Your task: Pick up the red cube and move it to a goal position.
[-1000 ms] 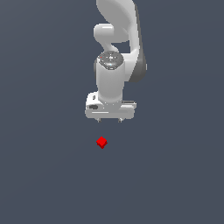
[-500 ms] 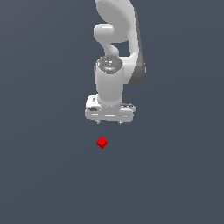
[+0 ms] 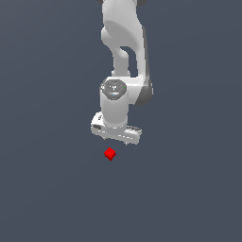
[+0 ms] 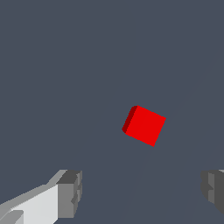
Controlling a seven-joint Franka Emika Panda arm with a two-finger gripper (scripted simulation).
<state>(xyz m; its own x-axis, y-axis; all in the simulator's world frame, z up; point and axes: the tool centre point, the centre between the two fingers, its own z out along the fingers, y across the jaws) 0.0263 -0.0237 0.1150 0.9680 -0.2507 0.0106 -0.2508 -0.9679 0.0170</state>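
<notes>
The red cube [image 3: 109, 153] is a tiny bright red block lying on the dark grey floor, just below the white gripper [image 3: 115, 140] in the exterior view. In the wrist view the red cube [image 4: 144, 125] lies ahead of the gripper [image 4: 142, 192], turned at an angle to the fingers. The gripper is open: its two grey fingertips [image 4: 70, 193] stand wide apart with nothing between them. The cube is free and apart from both fingers. In the exterior view the short fingers barely show under the hand.
The white arm [image 3: 124, 52] rises from the hand toward the top of the exterior view. Plain dark grey floor [image 3: 47, 189] surrounds the cube on all sides.
The hand has dropped lower toward the red cube and turned slightly. The cube has not moved.
</notes>
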